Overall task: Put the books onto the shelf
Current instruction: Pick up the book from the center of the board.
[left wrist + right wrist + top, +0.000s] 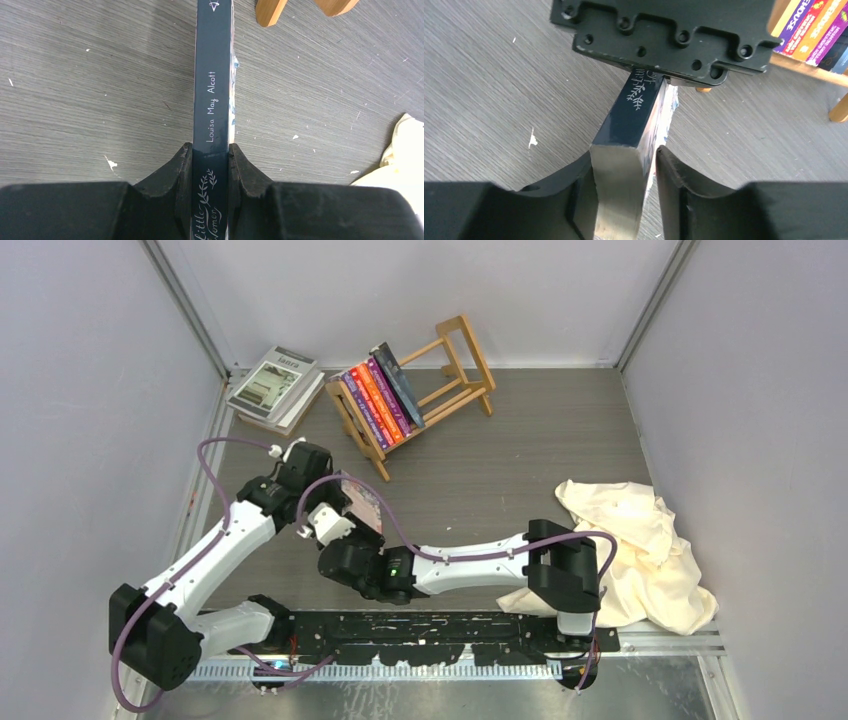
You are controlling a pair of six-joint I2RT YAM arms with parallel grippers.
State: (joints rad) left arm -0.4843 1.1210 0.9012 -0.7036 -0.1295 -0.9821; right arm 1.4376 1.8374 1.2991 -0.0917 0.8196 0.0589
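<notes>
A paperback book (pixel 212 90) with a dark blue spine and floral cover stands on edge above the grey table, near the middle left (pixel 362 502). My left gripper (pixel 211 155) is shut on its spine end, both pads pressed flat against the covers. From the opposite end my right gripper (pixel 624 155) straddles the same book (pixel 631 115), open: one finger touches it, and a gap shows at the other finger (pixel 674 175). The wooden shelf (pixel 455 370) stands at the back, holding several leaning books (pixel 380 395). Grey and white books (pixel 272 385) lie stacked at the back left.
A crumpled cream cloth (pixel 640 550) lies at the right, next to the right arm's base. The shelf's right half has no books in it. Walls close in the table at left, back and right. The shelf's feet (pixel 270 10) show just beyond the held book.
</notes>
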